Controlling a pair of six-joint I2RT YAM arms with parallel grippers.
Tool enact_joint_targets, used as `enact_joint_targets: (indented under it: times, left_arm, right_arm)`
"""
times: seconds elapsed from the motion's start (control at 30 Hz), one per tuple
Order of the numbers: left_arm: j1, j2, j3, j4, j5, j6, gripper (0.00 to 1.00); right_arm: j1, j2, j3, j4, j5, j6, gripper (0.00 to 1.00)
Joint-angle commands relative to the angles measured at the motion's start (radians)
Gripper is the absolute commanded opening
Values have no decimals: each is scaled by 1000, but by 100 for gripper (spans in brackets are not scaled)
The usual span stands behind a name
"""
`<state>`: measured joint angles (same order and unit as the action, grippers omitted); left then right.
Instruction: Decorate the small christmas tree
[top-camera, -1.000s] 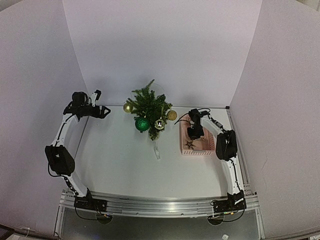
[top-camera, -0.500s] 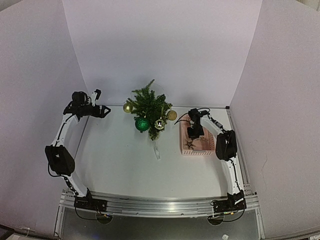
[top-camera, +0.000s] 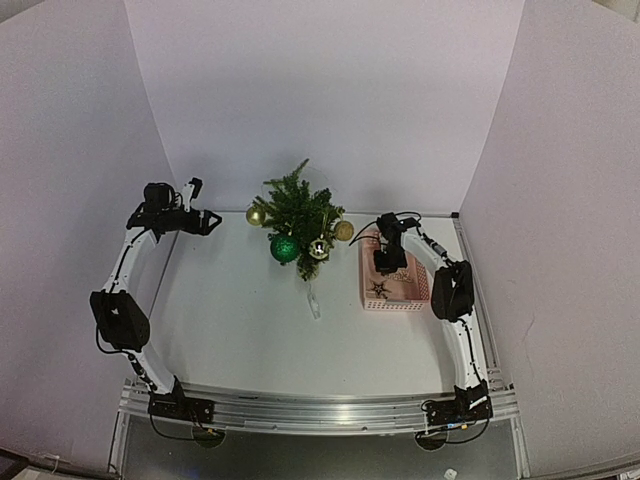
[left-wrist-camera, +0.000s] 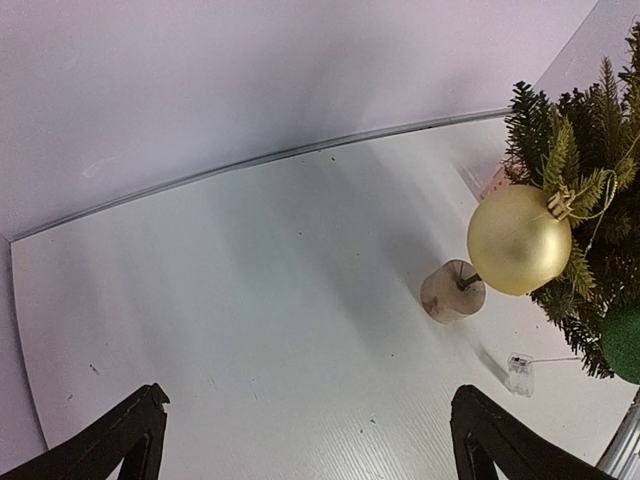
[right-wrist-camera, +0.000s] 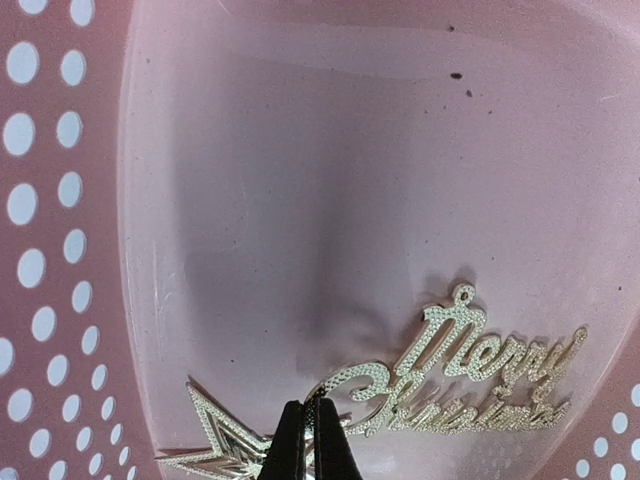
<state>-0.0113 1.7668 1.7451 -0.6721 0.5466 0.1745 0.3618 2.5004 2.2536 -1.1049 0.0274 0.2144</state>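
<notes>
Small christmas tree stands at the far middle of the table, close to the back wall, with open tabletop in front and to its left. Left gripper hangs by the far left corner, jaws wide, well apart from the tree. Right gripper is down in the pink basket by the right edge, jaws pressed together at the rim of the silver sign; can't tell whether it is pinched.

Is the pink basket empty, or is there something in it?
Not empty. On the floor of the pink basket lie a glittery Merry Christmas sign and a silver star, both clear in the right wrist view.
</notes>
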Motion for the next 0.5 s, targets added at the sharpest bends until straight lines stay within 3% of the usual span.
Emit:
enact_joint_targets:
  times: [0.0, 0.47]
  left_arm:
    - [7, -33, -2, 34, 20, -7, 99]
    - [7, -60, -4, 22, 64, 11, 99]
  right_arm:
    - [9, -57, 34, -20, -16, 19, 0]
    - [9, -168, 6, -22, -10, 46, 0]
